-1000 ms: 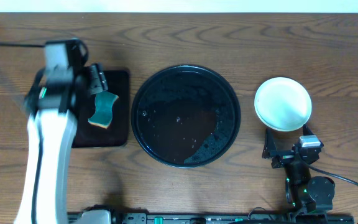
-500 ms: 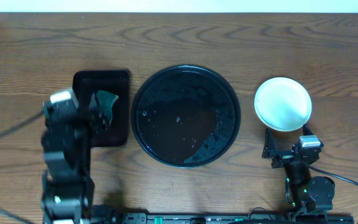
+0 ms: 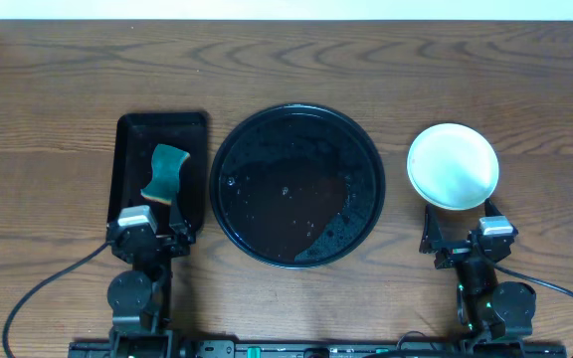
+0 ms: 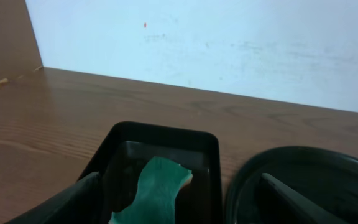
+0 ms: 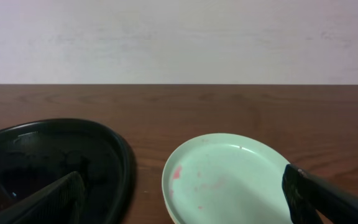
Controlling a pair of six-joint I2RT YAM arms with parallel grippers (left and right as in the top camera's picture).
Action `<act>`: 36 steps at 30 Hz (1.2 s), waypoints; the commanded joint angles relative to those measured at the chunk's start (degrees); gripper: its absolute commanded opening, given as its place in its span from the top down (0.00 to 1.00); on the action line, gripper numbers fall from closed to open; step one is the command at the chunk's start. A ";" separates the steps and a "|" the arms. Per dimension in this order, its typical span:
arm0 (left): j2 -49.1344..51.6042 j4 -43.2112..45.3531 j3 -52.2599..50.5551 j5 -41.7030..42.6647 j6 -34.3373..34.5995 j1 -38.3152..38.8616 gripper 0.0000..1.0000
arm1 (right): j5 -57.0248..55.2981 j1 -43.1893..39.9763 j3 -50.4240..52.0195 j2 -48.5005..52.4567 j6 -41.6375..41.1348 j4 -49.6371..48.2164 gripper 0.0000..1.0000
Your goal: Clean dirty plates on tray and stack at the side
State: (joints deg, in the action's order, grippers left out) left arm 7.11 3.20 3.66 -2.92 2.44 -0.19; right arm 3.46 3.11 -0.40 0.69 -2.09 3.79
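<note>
Your plates (image 3: pixel 453 165) sit stacked on the table just right of the round tray (image 3: pixel 296 111) — the top one faintly red-smeared. They look light, stiff and slick, so pinch the rim, not the face. The left gripper (image 4: pixel 179 182) and right gripper (image 5: pixel 184 177) stand wide — empty.

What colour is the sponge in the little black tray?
The sponge is teal green with a tan edge, clearest from overhead.

This looks like my robot lab: bare wooden bench (image 3: pixel 286 60), blank white wall (image 4: pixel 229 43), cables (image 3: pixel 555 282) trailing behind.
</note>
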 commanded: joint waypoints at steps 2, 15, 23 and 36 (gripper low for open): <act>-4.15 -0.61 -3.45 0.33 -2.69 0.28 0.22 | 0.46 -0.42 0.11 -0.37 0.46 0.17 0.01; -6.88 -7.23 -3.43 0.42 -4.15 0.28 0.22 | 0.46 -0.42 0.11 -0.37 0.46 0.17 0.01; -6.82 -7.23 -3.43 0.42 -4.13 0.28 0.22 | 0.46 -0.42 0.11 -0.37 0.44 0.17 0.01; -6.82 -7.23 -3.43 0.42 -4.13 0.26 0.21 | 0.46 -0.42 0.11 -0.37 0.46 0.17 0.01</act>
State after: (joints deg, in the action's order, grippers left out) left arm 0.62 -1.43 1.13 -1.83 -0.51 -0.19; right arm 3.46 3.11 -0.40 0.69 -2.09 3.79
